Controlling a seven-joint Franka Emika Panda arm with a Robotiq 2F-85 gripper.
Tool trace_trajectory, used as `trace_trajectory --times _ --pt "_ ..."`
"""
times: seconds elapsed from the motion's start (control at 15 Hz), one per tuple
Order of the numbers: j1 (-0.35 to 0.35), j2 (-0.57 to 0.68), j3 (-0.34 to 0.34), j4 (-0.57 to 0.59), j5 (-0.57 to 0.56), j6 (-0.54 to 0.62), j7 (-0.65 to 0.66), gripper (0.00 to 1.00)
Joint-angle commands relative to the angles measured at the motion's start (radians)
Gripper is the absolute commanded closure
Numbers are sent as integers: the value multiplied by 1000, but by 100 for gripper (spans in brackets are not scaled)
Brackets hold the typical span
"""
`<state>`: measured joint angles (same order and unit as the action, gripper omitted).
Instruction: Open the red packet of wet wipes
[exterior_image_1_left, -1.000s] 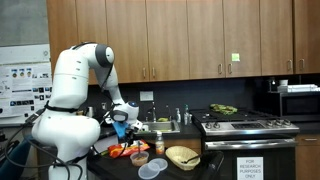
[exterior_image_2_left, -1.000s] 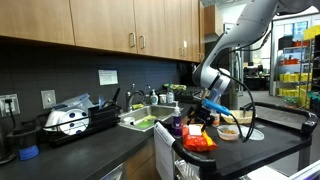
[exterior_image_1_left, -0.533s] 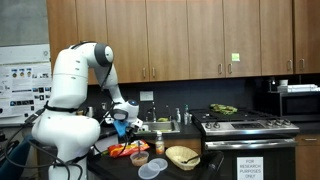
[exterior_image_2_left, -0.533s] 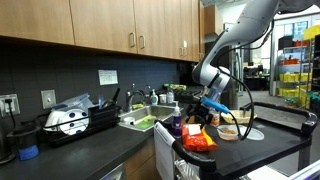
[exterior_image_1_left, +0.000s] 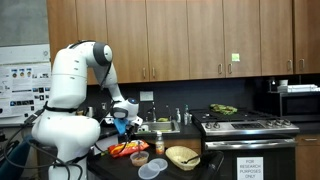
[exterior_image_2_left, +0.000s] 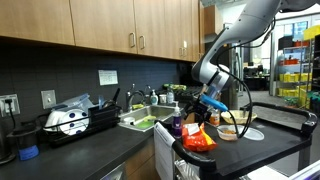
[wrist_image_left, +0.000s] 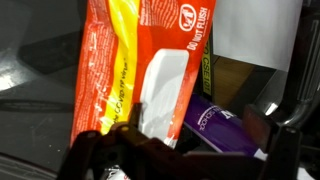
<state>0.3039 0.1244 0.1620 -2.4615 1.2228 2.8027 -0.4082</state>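
The red packet of wet wipes (wrist_image_left: 150, 60) is a flat red-orange packet with a white flap label in its middle. It fills the wrist view and lies on the dark counter. It also shows in both exterior views (exterior_image_1_left: 125, 150) (exterior_image_2_left: 198, 141) near the counter's edge. My gripper (wrist_image_left: 195, 128) hovers just above the packet, its dark fingers spread on either side with nothing between them. In both exterior views the gripper (exterior_image_1_left: 122, 127) (exterior_image_2_left: 208, 110) points down over the packet.
A purple bottle stands beside the red one. A small amber jar (exterior_image_1_left: 159, 146), a tan woven basket (exterior_image_1_left: 182, 156) and a clear bowl (exterior_image_1_left: 152, 170) stand close by. A stove (exterior_image_1_left: 245, 127), a sink (exterior_image_2_left: 140, 122) and a dish rack (exterior_image_2_left: 70, 118) lie farther off.
The gripper has shifted only slightly above the packet. The packet has not moved.
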Motion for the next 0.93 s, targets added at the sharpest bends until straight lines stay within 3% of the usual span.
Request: trace_trajectory --times 0.0,0.27,0.33,0.87 --pt "4 -29 7 -4 9 2 -8 0" --pt "5 -31 9 -6 10 3 -7 0" --pt "5 -32 9 -6 10 2 -6 19" --pt "5 -39 10 -12 12 7 -3 74"
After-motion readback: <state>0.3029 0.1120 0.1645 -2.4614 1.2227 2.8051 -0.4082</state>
